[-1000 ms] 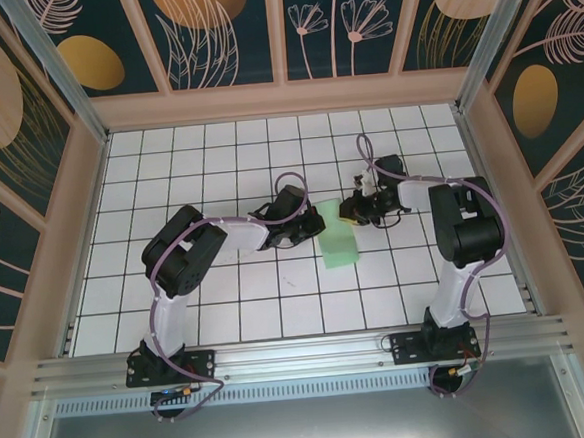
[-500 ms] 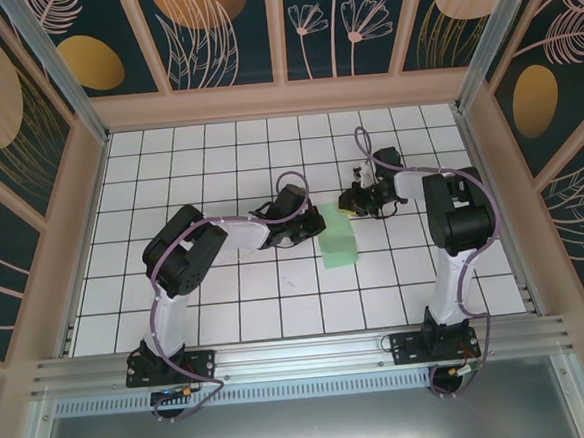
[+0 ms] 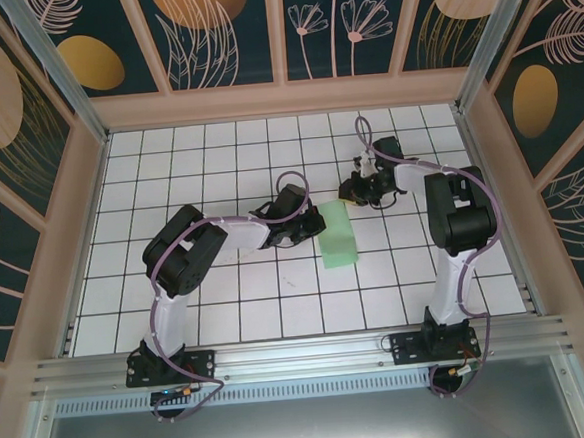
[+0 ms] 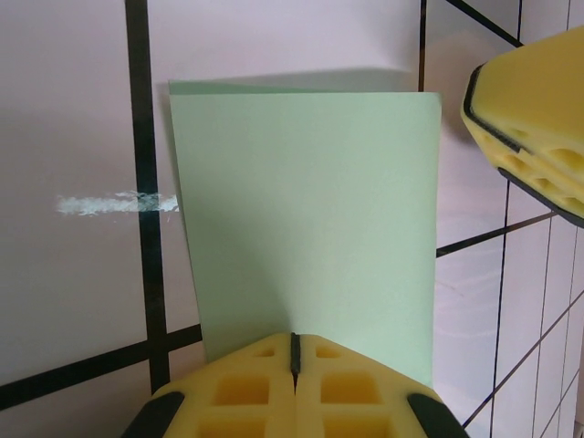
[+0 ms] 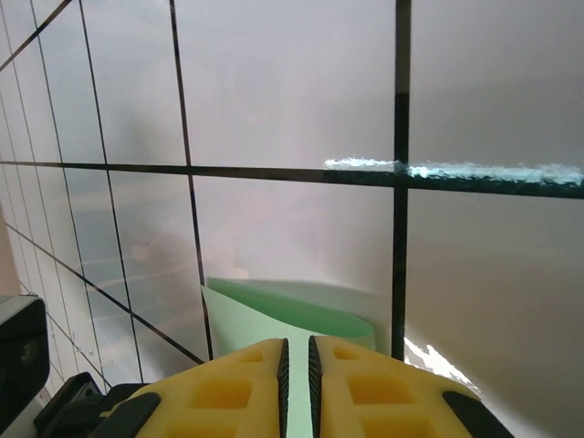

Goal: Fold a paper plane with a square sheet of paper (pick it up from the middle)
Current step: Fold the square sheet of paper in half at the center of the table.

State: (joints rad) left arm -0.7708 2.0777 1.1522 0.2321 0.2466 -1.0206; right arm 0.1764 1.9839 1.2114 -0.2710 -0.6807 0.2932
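Left end effector (image 4: 294, 349) has its yellow pads pressed tight together with no gap at all. It's parked right on the near edge of the paper (image 4: 306, 210) — can't tell if it's actually pinching that edge or just sitting on it. The paper is pale green, folded over into a tall rectangle. It lies flat on the white tiled counter (image 3: 228, 304), roughly in the middle between the two arms. In the left wrist view a whitish scuff (image 4: 114, 203) on the counter runs up to the paper's side. Right end effector (image 5: 297, 354) sits just beside the paper's far corner. Its pads are all but together, only a thin slit between them — nothing gripped that I can see. The fold's two layers gape a little right in front of it.
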